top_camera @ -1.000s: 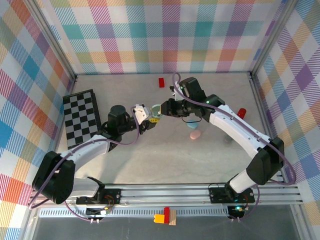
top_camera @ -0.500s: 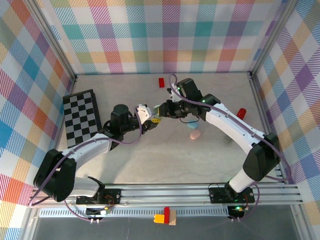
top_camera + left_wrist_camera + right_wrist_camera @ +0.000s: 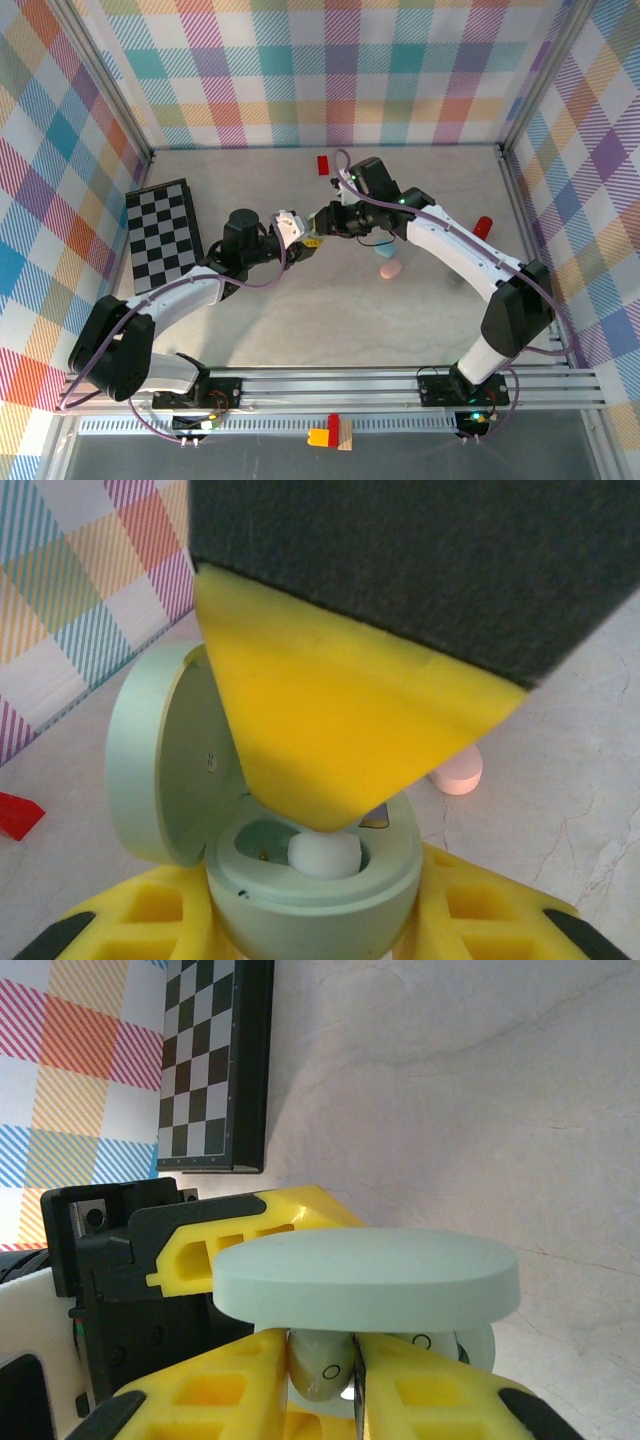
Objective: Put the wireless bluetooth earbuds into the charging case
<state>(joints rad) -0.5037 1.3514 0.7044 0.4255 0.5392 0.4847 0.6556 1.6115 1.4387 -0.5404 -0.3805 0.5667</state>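
A mint green charging case (image 3: 310, 905) with its lid (image 3: 160, 760) swung open sits between the yellow fingers of my left gripper (image 3: 315, 925), which is shut on it. A pale mint earbud (image 3: 325, 855) rests in the case's socket under a yellow finger (image 3: 340, 720) of my right gripper. In the right wrist view, that earbud (image 3: 320, 1372) is pinched in my right gripper (image 3: 355, 1365), just below the case lid (image 3: 365, 1278). From above, my left gripper (image 3: 298, 232) and right gripper (image 3: 320, 222) meet tip to tip at mid-table.
A light blue case (image 3: 385, 254) and a pink case (image 3: 388, 270) lie just right of the meeting point. A red block (image 3: 323, 164) lies near the back wall, and a red thing (image 3: 484, 226) at the right. A checkerboard (image 3: 163, 235) lies at the left.
My right gripper has moved a little left and in over the case held by my left gripper; the mint lid shows less from above. The left arm has shifted only slightly.
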